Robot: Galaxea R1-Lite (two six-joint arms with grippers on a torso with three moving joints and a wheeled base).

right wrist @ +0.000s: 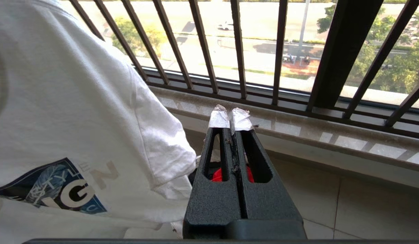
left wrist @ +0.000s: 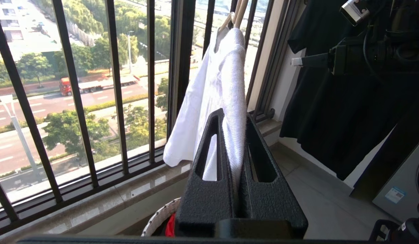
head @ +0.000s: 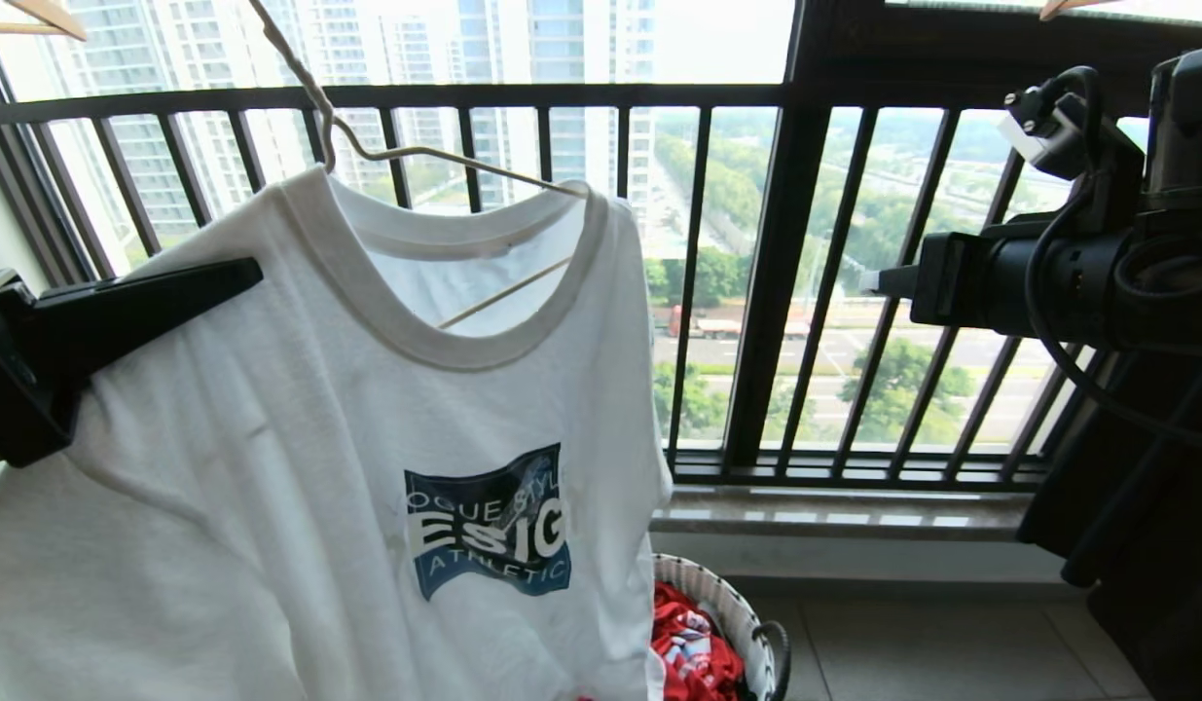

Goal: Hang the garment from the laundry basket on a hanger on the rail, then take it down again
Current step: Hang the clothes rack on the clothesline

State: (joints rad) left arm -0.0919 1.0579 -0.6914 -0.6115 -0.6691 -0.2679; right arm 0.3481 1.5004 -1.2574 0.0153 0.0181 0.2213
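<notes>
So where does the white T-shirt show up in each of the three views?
Head view: T-shirt fills the left half, on the wire hanger, left gripper at its shoulder.
Left wrist view: centre, seen edge-on, cloth pinched in the left gripper.
Right wrist view: left side, sleeve and logo, beside the shut right gripper.
Shared landmark: the black window railing.

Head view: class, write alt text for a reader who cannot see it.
A white T-shirt with a blue logo hangs on a thin wire hanger before a black window railing. The left end effector grips its shoulder; the right end effector is shut, empty. A white laundry basket holds red cloth.
</notes>
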